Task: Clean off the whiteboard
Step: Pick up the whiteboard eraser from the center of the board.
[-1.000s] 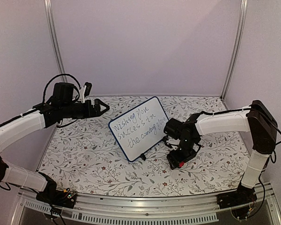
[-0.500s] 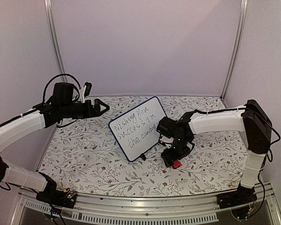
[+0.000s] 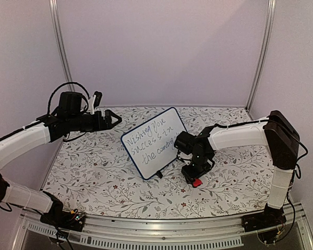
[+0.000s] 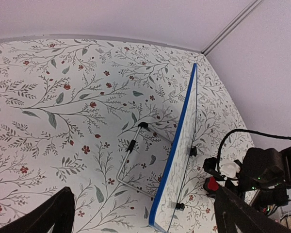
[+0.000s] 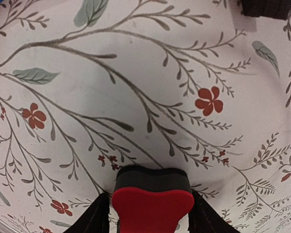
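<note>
The whiteboard (image 3: 154, 140) stands tilted on the floral table, its face carrying three lines of blue handwriting; the left wrist view shows its blue edge (image 4: 177, 145) from behind. My right gripper (image 3: 195, 178) is down at the table just right of the board's near corner. Its fingers (image 5: 93, 216) lie against both sides of a small red block (image 5: 153, 206) with a dark felt layer. That block (image 3: 197, 182) rests on the cloth. My left gripper (image 3: 117, 119) hovers open and empty, high and left of the board, its fingers (image 4: 56, 208) spread wide.
A bent wire stand (image 4: 128, 155) props the board from behind. Metal posts (image 3: 60, 52) and lilac walls close in the back and sides. A black foot (image 5: 264, 7) of the board shows at the top of the right wrist view.
My right gripper slid left toward the board's near corner and its fingers drew in onto the red block. The left arm stayed still.
</note>
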`<action>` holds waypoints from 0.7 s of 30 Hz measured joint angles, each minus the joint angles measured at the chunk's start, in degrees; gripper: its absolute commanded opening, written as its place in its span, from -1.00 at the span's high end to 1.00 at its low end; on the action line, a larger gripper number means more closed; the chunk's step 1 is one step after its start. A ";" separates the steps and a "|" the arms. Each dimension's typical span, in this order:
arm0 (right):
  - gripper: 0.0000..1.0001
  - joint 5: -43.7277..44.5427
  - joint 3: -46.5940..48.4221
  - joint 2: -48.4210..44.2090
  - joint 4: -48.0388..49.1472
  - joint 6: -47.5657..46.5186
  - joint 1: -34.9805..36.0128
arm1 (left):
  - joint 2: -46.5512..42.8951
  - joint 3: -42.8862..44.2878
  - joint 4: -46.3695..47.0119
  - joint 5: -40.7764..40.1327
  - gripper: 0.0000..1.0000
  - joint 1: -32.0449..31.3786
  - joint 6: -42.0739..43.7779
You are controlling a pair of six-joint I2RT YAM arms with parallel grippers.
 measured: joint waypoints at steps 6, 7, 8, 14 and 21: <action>0.13 0.55 -0.24 -0.04 1.27 -0.52 0.00 | 0.00 -0.04 0.00 -0.02 -0.99 0.00 0.00; 0.15 0.59 -0.31 -0.11 1.40 -0.50 0.00 | 0.00 -0.07 0.00 -0.02 -0.99 0.00 0.00; 0.16 0.59 -0.37 -0.15 1.46 -0.57 0.00 | 0.00 -0.09 -0.02 -0.02 -0.99 0.02 0.00; 0.08 0.61 -1.46 -1.05 2.08 -0.55 0.00 | 0.00 -0.11 0.00 -0.02 -0.99 0.15 0.00; 0.13 0.63 -1.99 -2.10 2.01 -0.66 -0.02 | 0.00 -0.13 0.00 -0.02 -0.99 0.26 -0.02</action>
